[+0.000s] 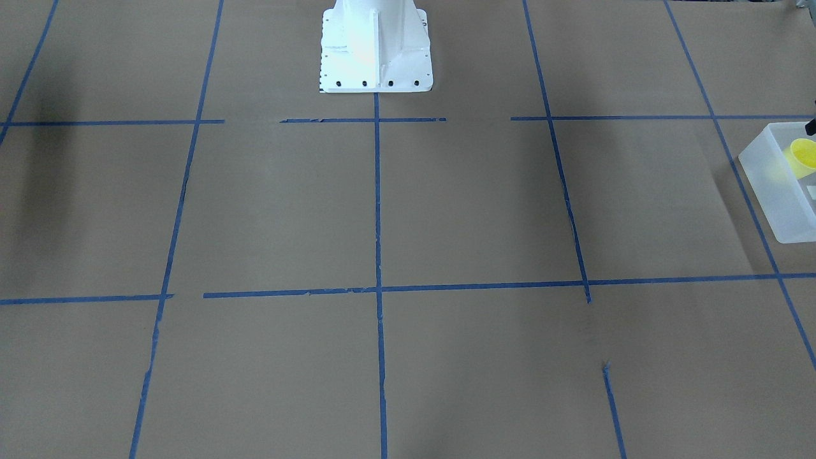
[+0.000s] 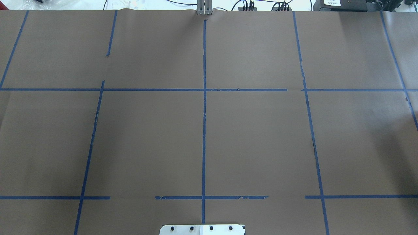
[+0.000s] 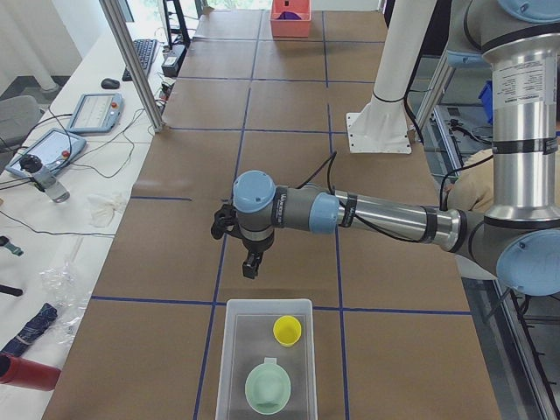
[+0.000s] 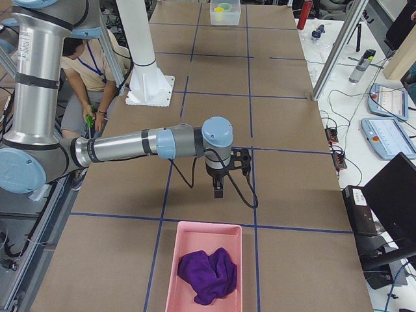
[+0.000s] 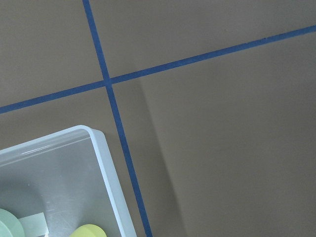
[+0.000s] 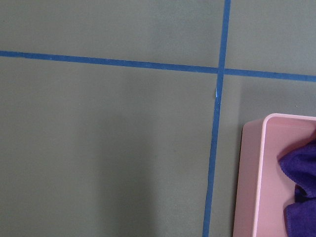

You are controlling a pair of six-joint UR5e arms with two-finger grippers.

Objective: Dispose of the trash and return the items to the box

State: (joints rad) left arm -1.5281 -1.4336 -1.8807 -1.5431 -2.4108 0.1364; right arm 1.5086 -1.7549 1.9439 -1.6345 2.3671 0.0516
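Note:
The frosted white box (image 3: 234,367) stands at the table's left end. In it are the small yellow cup (image 3: 287,330) and a pale green round item (image 3: 268,388). The left wrist view shows the box's corner (image 5: 106,163), the cup's rim (image 5: 91,231) and a white label (image 5: 34,224). The front view shows the box (image 1: 774,191) and cup (image 1: 804,156) at its right edge. My left gripper (image 3: 251,268) hangs above the table just short of the box; I cannot tell if it is open. My right gripper (image 4: 218,192) hangs near a pink bin; I cannot tell its state either.
A pink bin (image 4: 188,279) with a purple cloth (image 4: 209,273) stands at the table's right end; its rim (image 6: 252,177) shows in the right wrist view. A white post's foot plate sits at the table's near edge. Blue tape lines cross the brown table.

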